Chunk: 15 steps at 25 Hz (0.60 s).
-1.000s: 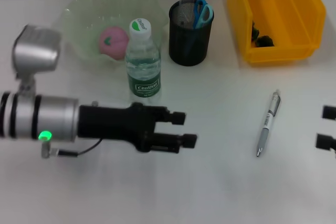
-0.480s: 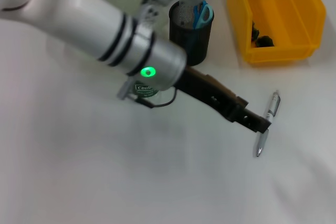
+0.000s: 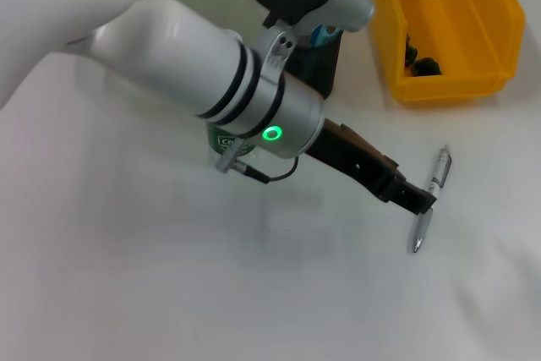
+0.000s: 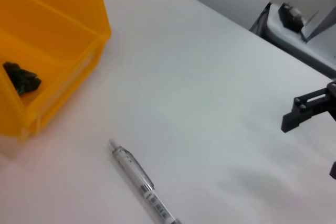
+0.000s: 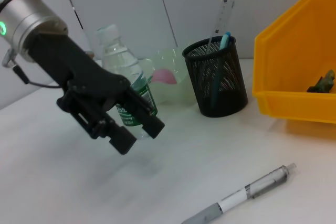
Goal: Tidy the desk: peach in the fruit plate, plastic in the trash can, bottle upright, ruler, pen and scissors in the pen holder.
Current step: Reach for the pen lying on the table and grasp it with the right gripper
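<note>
The pen (image 3: 428, 200) lies on the white table at the right, also seen in the left wrist view (image 4: 142, 184) and the right wrist view (image 5: 247, 192). My left gripper (image 3: 416, 199) reaches across the table and hangs open well above the pen; its spread fingers (image 5: 153, 125) hold nothing. The bottle (image 5: 126, 85) stands upright. Ruler (image 5: 220, 17) and blue-handled scissors (image 5: 224, 40) stand in the black mesh pen holder (image 5: 218, 80). The pink peach (image 5: 164, 76) lies in the green plate (image 5: 178, 93). Dark plastic (image 4: 21, 77) sits in the yellow bin (image 3: 448, 23). My right gripper (image 4: 311, 147) waits open farther off.
In the head view the left arm covers most of the bottle, the plate and part of the pen holder (image 3: 328, 65). The yellow bin (image 4: 52, 51) stands close behind the pen. White tabletop spreads out in front of and to the left of the pen.
My left arm has swung from the table's left side across to the pen on the right, now hiding the bottle and plate. The right gripper no longer shows at the head view's edge.
</note>
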### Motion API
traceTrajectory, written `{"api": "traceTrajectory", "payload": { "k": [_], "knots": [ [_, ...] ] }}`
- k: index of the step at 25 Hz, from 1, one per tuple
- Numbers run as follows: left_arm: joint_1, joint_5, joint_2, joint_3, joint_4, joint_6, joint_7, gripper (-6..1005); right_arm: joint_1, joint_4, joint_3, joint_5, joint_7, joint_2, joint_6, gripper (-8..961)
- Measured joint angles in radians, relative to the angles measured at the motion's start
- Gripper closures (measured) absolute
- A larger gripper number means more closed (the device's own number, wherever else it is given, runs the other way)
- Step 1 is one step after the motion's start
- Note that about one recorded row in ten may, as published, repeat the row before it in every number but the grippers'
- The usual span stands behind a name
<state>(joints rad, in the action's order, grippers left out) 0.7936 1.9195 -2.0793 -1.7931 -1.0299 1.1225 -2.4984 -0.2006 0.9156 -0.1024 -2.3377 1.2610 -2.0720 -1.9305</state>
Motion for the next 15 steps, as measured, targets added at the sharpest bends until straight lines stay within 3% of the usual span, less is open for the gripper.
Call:
{"api": "traceTrajectory", "payload": {
  "k": [4, 8, 9, 10, 15],
  "knots": [
    [-0.061, -0.003, 0.003, 0.008, -0.038, 0.002, 0.024, 290, -0.014, 0.003, -0.006, 0.0, 0.038, 0.004, -0.007, 179],
    [-0.239, -0.06, 0.008, 0.075, -0.117, 0.022, 0.202, 290, -0.042, 0.027, -0.016, -0.002, 0.111, 0.009, -0.014, 179],
    [-0.239, -0.06, 0.008, 0.075, -0.117, 0.022, 0.202, 290, -0.05, 0.041, -0.023, -0.002, 0.137, 0.01, -0.015, 179],
    [-0.335, -0.144, 0.01, 0.138, -0.122, 0.062, 0.366, 290, -0.058, 0.056, -0.035, -0.003, 0.168, 0.01, -0.015, 178],
    [-0.472, -0.279, 0.014, 0.339, -0.021, 0.251, 0.693, 290, -0.109, 0.156, -0.169, -0.009, 0.376, 0.013, -0.018, 178]
  ]
}}
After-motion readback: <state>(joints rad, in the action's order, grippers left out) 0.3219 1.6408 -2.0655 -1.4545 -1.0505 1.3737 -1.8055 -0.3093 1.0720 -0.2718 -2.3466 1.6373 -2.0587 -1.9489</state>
